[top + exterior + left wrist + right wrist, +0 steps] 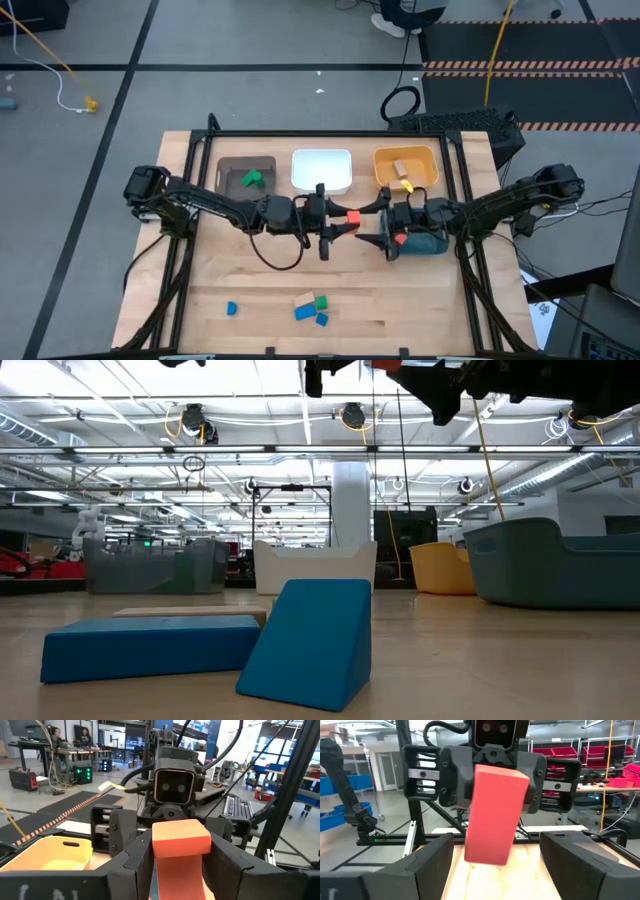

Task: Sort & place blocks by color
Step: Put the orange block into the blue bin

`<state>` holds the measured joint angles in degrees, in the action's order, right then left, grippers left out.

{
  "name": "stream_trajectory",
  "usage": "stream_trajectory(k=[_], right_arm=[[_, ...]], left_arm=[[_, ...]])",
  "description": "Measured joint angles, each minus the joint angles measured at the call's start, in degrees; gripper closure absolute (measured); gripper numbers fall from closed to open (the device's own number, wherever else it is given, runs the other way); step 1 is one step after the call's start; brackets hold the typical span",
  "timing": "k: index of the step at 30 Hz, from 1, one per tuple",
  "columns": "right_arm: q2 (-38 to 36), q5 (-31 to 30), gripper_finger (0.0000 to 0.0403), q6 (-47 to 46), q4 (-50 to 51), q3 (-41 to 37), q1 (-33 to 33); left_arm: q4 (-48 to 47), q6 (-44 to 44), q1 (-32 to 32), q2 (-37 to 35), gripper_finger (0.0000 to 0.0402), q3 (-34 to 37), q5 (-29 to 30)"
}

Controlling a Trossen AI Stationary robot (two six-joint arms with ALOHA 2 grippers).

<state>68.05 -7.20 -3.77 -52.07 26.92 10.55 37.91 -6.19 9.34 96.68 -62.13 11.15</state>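
My left gripper (335, 222) is above the table's middle, shut on a red-orange bar block (350, 217). My right gripper (372, 222) faces it from the right, open, one finger on either side of the bar, touching nothing. Loose blocks lie flat near the table's near edge: a blue one (231, 309) and a cluster of blue (305, 312) and green (321, 301). The low view shows two blue blocks close up, a flat bar (150, 645) and a wedge (315, 640). Green blocks (252, 179) lie in the brown bin (228, 165). My left gripper pinches the red-orange bar between its two fingers (135, 862). The fingers come level from the table's left. The bar is lifted clear of the table, and its long side faces my right gripper.
Along the far side stand the brown bin, a white bin (322, 185) and an orange bin (430, 160) with a pale wood block (398, 167). A teal bin (430, 243) sits under my right gripper. Bare tabletop lies between the arms and the loose blocks.
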Motion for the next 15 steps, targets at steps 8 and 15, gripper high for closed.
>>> stream_trajectory(k=[8, 15], right_arm=[[5.69, 0.02, 0.0113, -0.02, -1.23, 2.98, -1.26], [6.82, 0.05, 0.0147, -2.18, -3.85, 3.10, -1.27]], left_arm=[[-0.39, 2.03, 0.00, 0.02, 0.0254, 0.00, -0.71], [-1.64, 2.01, 0.00, 0.07, 0.0254, 0.00, -0.73]])
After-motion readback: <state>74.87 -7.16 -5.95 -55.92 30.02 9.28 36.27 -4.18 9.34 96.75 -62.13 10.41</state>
